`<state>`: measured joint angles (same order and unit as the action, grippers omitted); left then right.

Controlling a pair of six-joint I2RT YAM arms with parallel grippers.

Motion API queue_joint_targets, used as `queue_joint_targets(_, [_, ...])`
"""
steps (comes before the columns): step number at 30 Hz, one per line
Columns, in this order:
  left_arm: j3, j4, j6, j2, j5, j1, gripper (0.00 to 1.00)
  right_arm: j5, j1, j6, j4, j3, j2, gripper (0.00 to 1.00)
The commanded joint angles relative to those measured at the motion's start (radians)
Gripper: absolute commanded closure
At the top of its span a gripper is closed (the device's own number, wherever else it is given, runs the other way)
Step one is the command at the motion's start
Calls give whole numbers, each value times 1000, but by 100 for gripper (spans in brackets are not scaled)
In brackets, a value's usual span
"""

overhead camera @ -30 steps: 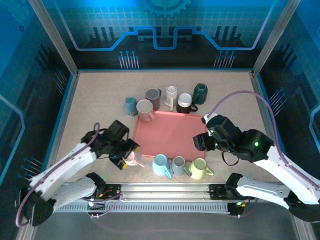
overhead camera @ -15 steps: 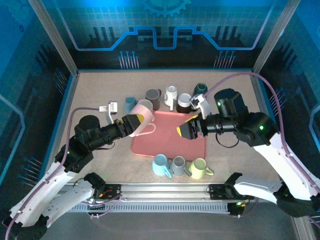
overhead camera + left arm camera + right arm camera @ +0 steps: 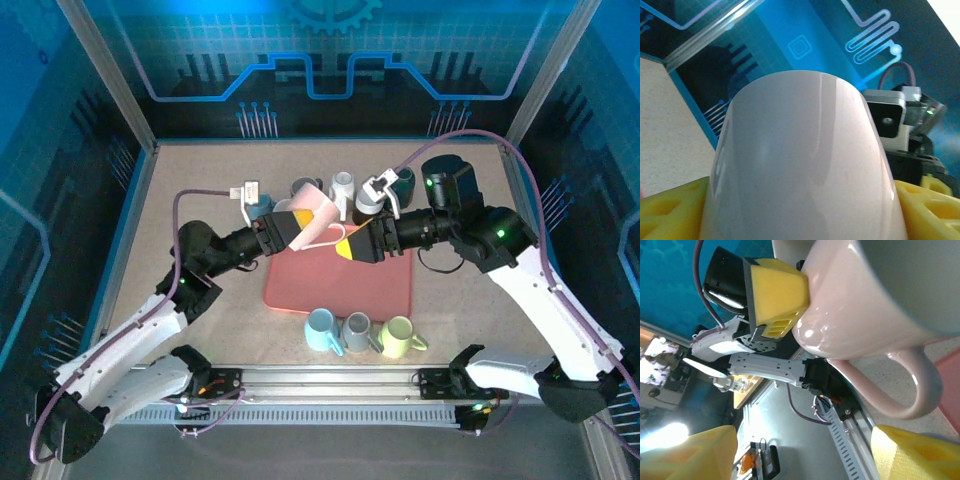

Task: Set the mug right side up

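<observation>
Pink mug (image 3: pixel 312 215) hangs in the air on its side, above the red mat (image 3: pixel 340 290) on the tabletop (image 3: pixel 200 190). The left hand (image 3: pixel 288 227) grips it. The right hand (image 3: pixel 352 245) is spread wide near its handle. The mug is not standing up yet.

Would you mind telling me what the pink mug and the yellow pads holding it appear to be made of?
The pink mug looks like glazed ceramic: glossy, with sharp highlights. The yellow pads look matte, perhaps plastic or rubber: dull surface, ribbed cut-outs.
</observation>
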<state>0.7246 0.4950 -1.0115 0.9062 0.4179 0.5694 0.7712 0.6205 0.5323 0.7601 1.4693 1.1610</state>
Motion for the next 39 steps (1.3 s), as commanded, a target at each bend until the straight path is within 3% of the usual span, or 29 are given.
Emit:
queue_joint_targets(1, [16,169,-44,-18,60,-3,48,59,-12,-13,-31,-30,9,31])
queue_joint_targets(8, [1,150,-52,-39,59,-2,48,-1,-18,-51,-18,-45,8,35])
queue_joint_targets(24, [40,-5,68,-77,22,-3,47,40,-40,-71,48,-132,-47,39])
queue_joint_targets(34, [58,39,30,-46,107,-3,47,162,-64,75,-209,-155,25,31])
queue_joint_targets(39, [60,61,7,-33,132,-2,47,246,-67,191,-365,-187,52,42])
